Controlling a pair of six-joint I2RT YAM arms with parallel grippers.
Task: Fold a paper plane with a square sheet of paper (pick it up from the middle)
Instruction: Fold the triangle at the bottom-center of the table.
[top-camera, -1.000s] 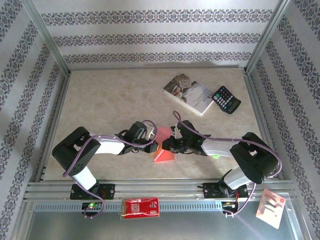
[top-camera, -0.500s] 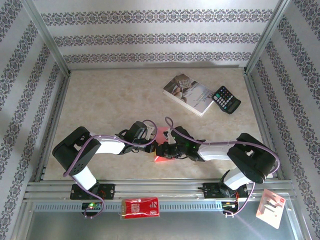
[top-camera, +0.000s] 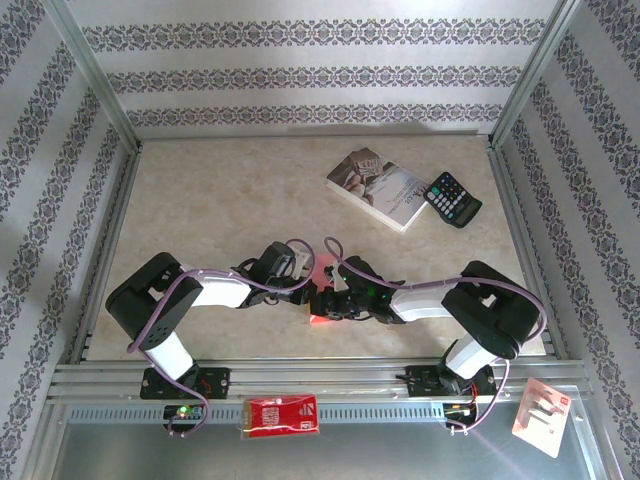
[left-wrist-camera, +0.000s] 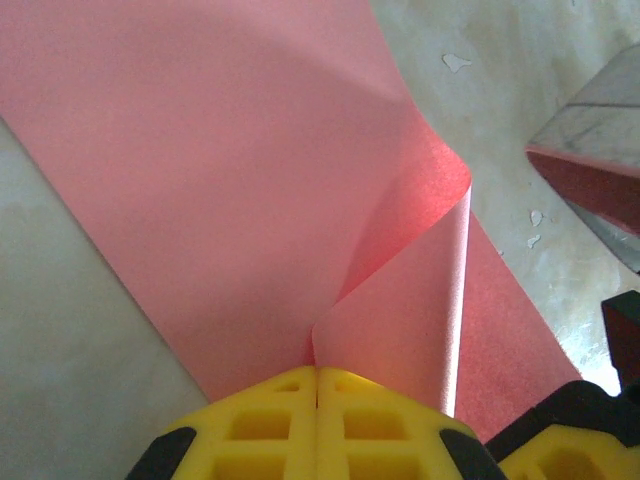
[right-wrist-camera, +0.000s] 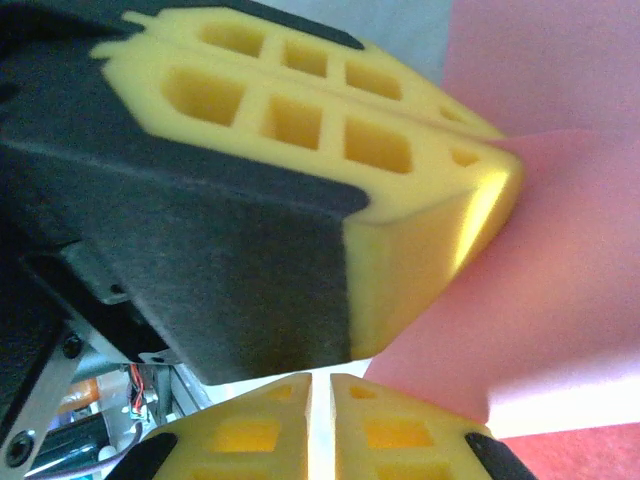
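I have the square sheet of paper (left-wrist-camera: 230, 180) pinched in the left tool (left-wrist-camera: 317, 385). Its yellow pads are pressed flat together on a bunched point of the sheet. From that pinch the paper rises into a soft curl, one flap rolling over to the right, while the rest slopes away toward the surface (top-camera: 220, 210). I see no sharp crease, nose, ridge or wings. By my reading the pickup is done and the folding has barely begun, so nearly every fold of the plane is left to make.

The right tool (right-wrist-camera: 320, 400) sits just beside the left one, close enough that the left pads loom across its wrist view. Its own pads are drawn almost together with a bright sliver between them. I cannot tell whether they are closed on an edge of paper or stop just short of closing.

From above, both arms are stretched low and inward. The left arm (top-camera: 215, 292) and right arm (top-camera: 430, 300) have their elbows out toward the side edges and their wrists meeting at the middle of the near half of the surface. The sheet shows there as a pink-red patch between them. The book (top-camera: 378, 188) and calculator (top-camera: 452, 199) lie well apart from this, toward the far right corner.
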